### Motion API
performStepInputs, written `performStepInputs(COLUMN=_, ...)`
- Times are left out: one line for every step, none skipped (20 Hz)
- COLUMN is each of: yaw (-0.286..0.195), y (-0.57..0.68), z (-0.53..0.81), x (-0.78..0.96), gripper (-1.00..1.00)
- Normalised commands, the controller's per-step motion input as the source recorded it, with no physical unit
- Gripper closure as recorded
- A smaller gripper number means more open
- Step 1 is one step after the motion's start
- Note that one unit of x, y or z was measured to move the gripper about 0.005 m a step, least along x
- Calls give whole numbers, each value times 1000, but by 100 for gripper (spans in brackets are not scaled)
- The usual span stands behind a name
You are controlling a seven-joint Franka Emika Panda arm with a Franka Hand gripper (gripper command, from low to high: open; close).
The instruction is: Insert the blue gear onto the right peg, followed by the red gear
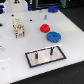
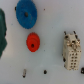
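Observation:
The blue gear [image 1: 54,36] lies flat on the white table, and the wrist view shows it from above [image 2: 26,12]. The smaller red gear [image 1: 45,27] lies just beside it, also seen in the wrist view [image 2: 33,41]. The grey plate with a black border [image 1: 55,56] lies nearer the front, with two thin dark pegs standing on it. The right peg [image 1: 50,50] is bare. The plate and pegs do not show in the wrist view. A gripper finger shows at the left edge of the wrist view.
A beige blocky part [image 1: 18,26] stands at the exterior view's left of the gears, also in the wrist view [image 2: 71,50]. A dark-blue piece [image 1: 52,8] lies at the back. Two small dark bits [image 2: 45,71] and a dark shape [image 2: 2,30] show in the wrist view.

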Motion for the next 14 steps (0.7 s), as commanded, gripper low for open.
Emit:
performStepInputs(yaw=0, y=668, z=-289, x=-250, gripper=-100)
performStepInputs(yaw=0, y=662, z=-281, x=-276, gripper=-100)
performStepInputs(yaw=0, y=664, z=-262, x=-283, gripper=-100)
performStepInputs(yaw=0, y=672, z=-265, x=-266, gripper=-100)
performStepInputs(yaw=0, y=670, z=-274, x=-245, gripper=-100)
performStepInputs(yaw=0, y=668, z=-284, x=-233, gripper=-100)
performStepInputs(yaw=0, y=621, z=-338, x=-163, gripper=-100)
performStepInputs(yaw=0, y=525, z=-410, x=-76, gripper=-100)
performStepInputs(yaw=0, y=446, z=-455, x=-48, gripper=-100)
performStepInputs(yaw=0, y=416, z=-473, x=-65, gripper=-100)
performStepInputs(yaw=0, y=357, z=-502, x=-39, gripper=-100)
performStepInputs(yaw=0, y=324, z=-516, x=-35, gripper=-100)
performStepInputs(yaw=0, y=289, z=-528, x=-20, gripper=-100)
performStepInputs(yaw=0, y=250, z=-541, x=-27, gripper=-100)
